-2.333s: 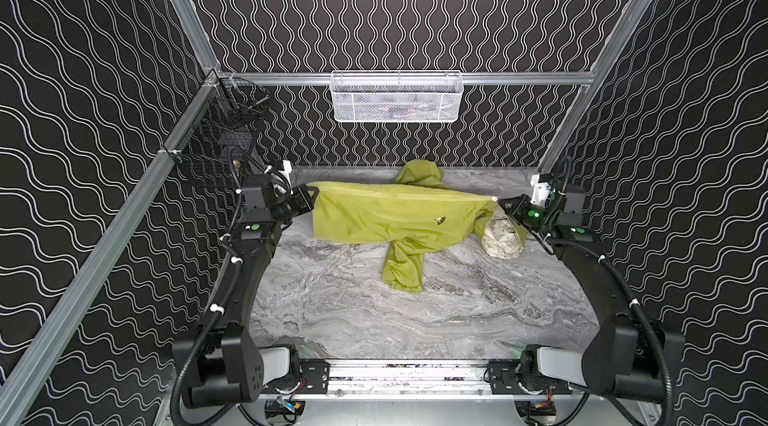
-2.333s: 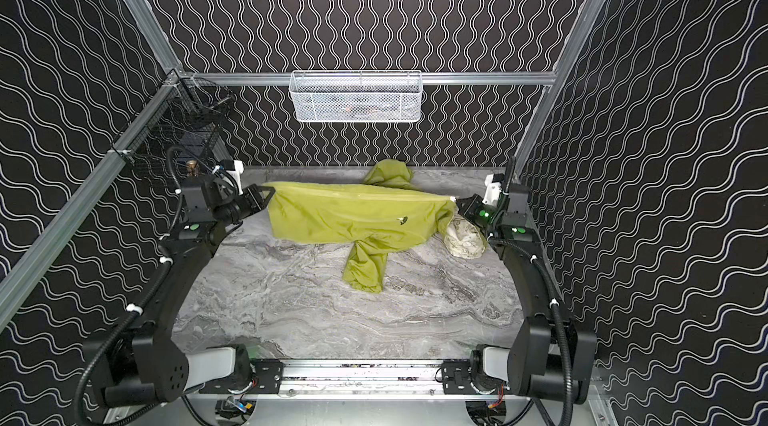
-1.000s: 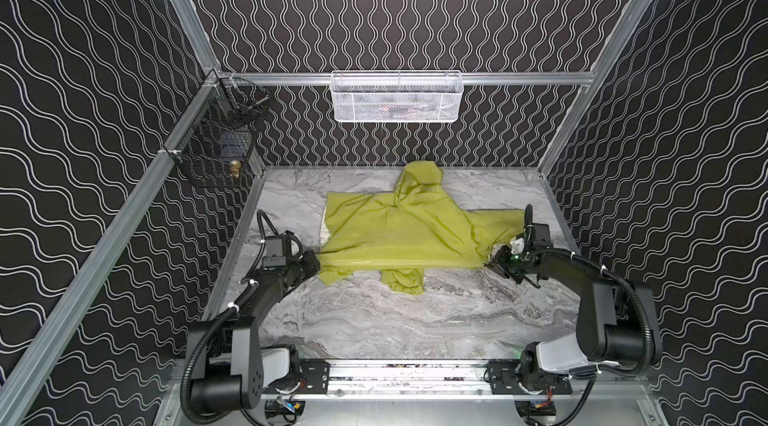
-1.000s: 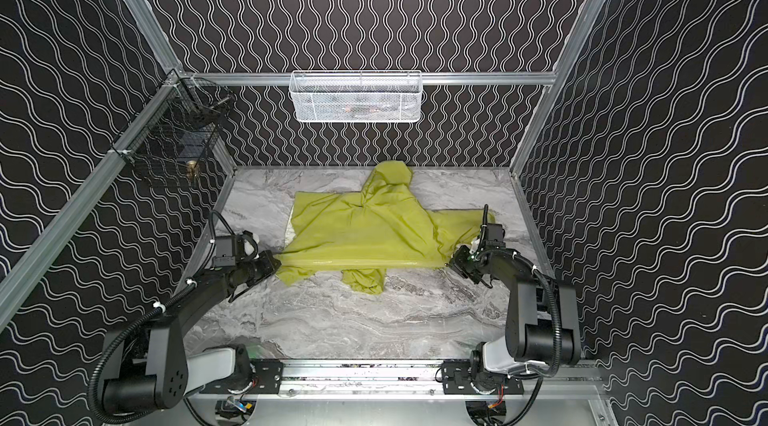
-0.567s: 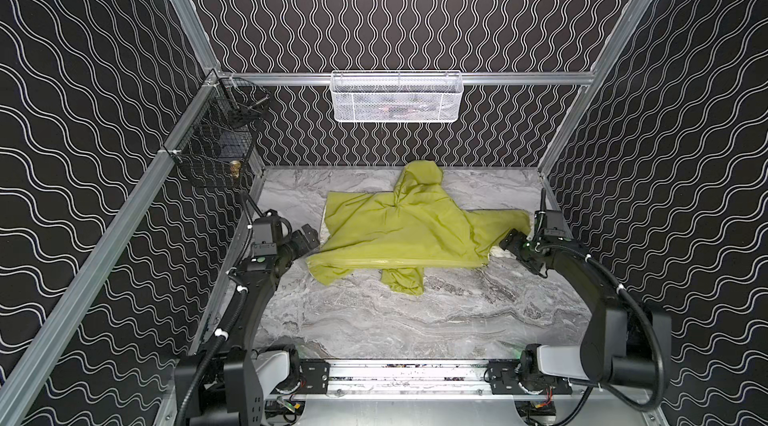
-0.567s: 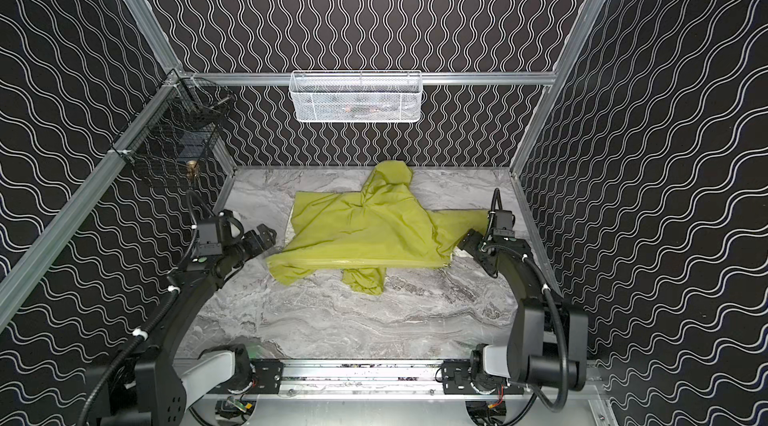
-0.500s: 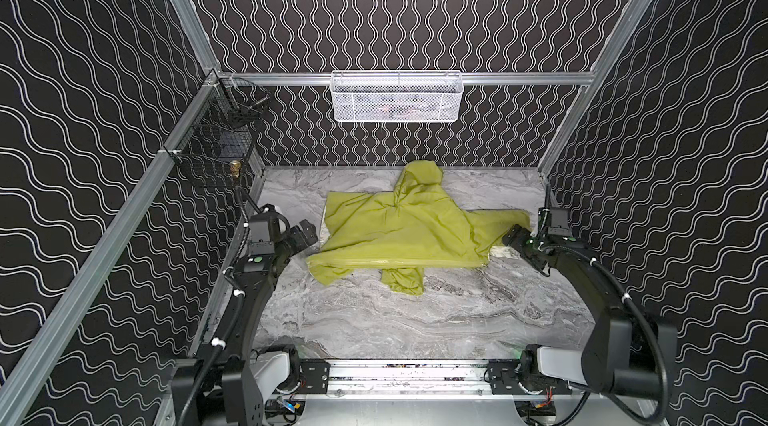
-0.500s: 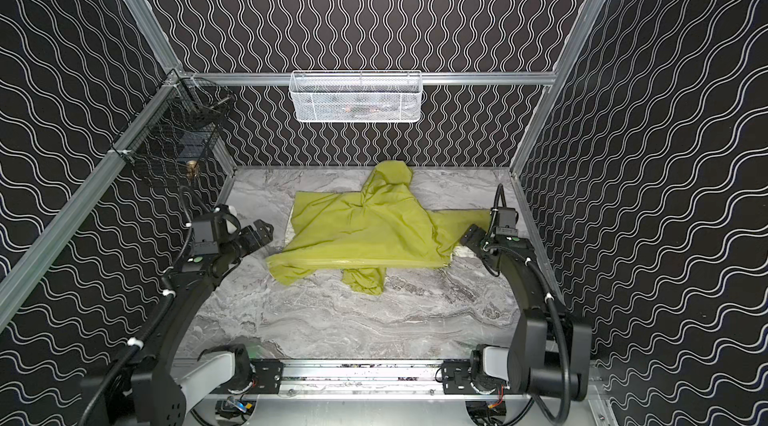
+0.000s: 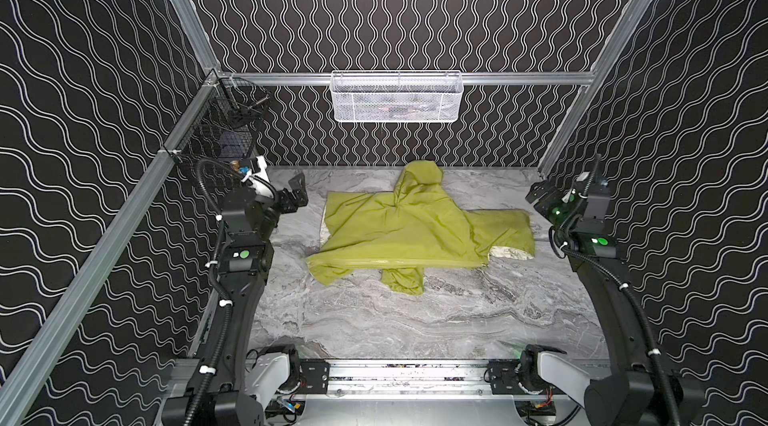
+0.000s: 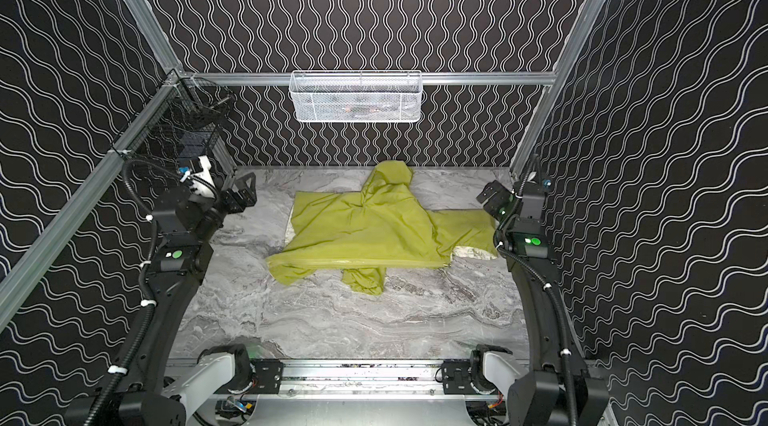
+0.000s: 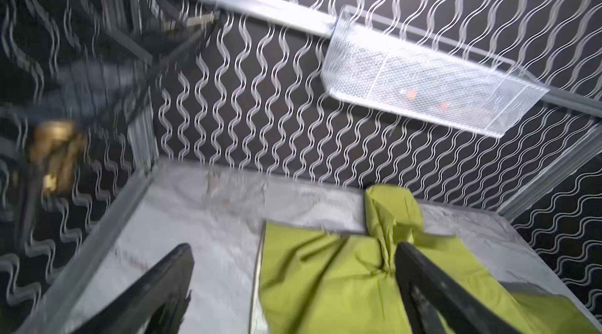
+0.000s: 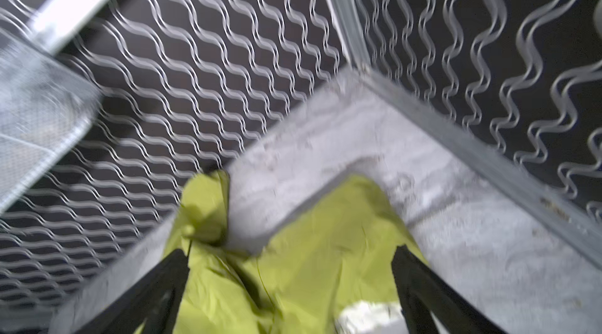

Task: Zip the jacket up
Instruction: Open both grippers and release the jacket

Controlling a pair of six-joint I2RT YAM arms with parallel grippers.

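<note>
White mesh basket [image 9: 397,97] behind jacket [image 9: 415,228]

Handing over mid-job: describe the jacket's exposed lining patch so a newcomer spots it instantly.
The grey marble table holds one green jacket, spread out with its hood at the right end. At the right end of its near hem, a small patch of lining peeks out from the hood. Unlike the green cloth around it, it is cream.
</note>
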